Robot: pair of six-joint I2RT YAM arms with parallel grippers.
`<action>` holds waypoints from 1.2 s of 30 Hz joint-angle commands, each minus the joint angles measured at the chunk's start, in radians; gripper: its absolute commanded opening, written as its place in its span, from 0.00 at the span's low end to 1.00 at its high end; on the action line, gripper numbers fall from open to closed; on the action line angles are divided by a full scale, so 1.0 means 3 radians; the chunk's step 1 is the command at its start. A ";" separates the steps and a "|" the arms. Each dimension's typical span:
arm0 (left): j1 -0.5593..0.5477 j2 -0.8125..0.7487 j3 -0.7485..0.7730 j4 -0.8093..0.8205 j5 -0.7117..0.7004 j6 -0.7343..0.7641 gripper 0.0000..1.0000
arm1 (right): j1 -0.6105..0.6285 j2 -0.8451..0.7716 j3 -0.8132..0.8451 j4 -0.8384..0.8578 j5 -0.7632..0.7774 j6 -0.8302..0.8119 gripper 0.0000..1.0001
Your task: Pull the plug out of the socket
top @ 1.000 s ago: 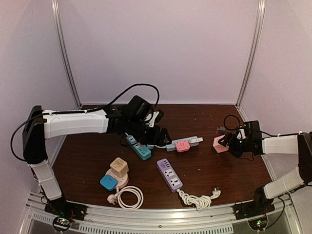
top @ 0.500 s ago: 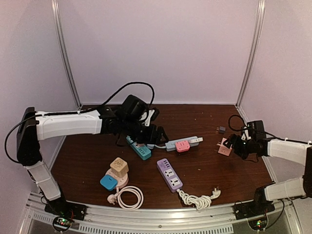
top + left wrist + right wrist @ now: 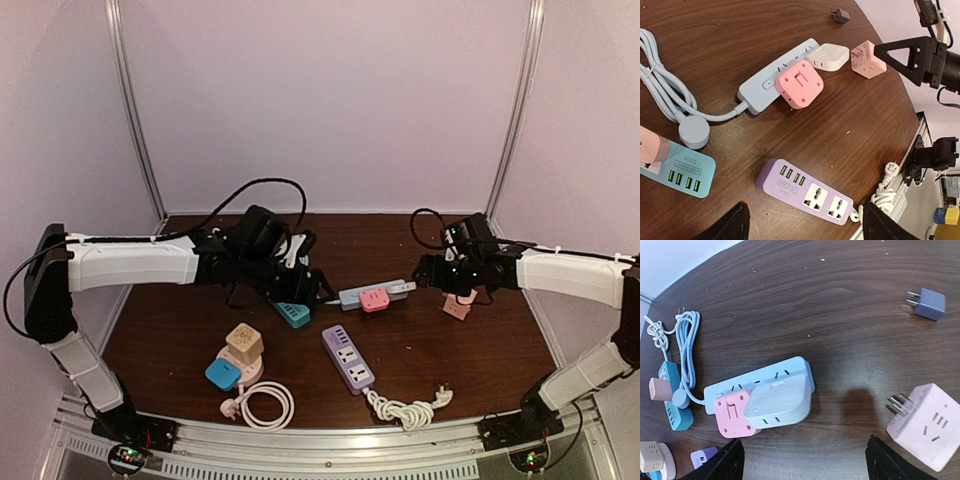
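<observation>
A light blue power strip lies mid-table with a pink adapter and a white adapter plugged into it. In the right wrist view the strip carries the white adapter and the pink adapter. My right gripper is open and empty, above the table just right of the white adapter. My left gripper is open and empty, hovering left of the strip; in its view it is over the purple strip, with the blue strip farther off.
A loose pink cube adapter lies right of the strip, with a small grey plug beyond it. A teal strip, a purple strip with a white cord, and a beige cube on a round hub lie near the front.
My right arm has swung left from the table's right edge to just beside the white adapter. My left arm has drawn back slightly to the left. The pink cube adapter stays on the table.
</observation>
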State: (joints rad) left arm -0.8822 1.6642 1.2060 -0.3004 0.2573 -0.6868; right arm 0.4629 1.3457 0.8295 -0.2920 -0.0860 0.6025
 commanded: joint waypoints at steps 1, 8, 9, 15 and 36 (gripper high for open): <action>0.0048 -0.0097 -0.0099 0.0224 0.0150 0.0120 0.79 | 0.0260 0.0368 0.0385 -0.0283 0.0456 -0.0145 0.85; 0.0077 -0.0106 -0.0196 0.0227 0.0232 0.0156 0.79 | 0.0358 0.0799 0.0752 -0.0337 0.0486 -0.0622 0.87; 0.0077 -0.0115 -0.0208 0.0224 0.0233 0.0153 0.79 | 0.0356 0.0845 0.0774 -0.0345 0.0456 -0.0706 0.87; 0.0085 -0.0125 -0.0262 0.0260 0.0190 0.0142 0.79 | 0.0338 0.1019 0.0887 -0.0243 0.0318 -0.0924 0.89; 0.0113 0.0310 0.0061 0.0318 0.0048 -0.0075 0.78 | -0.0018 0.1582 0.1365 -0.0501 0.0295 -0.1030 0.73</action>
State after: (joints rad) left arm -0.8562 1.7489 1.1931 -0.2428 0.2863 -0.6922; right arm 0.4988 1.8076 1.1969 -0.4309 0.0032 0.2920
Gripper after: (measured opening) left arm 0.779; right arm 0.731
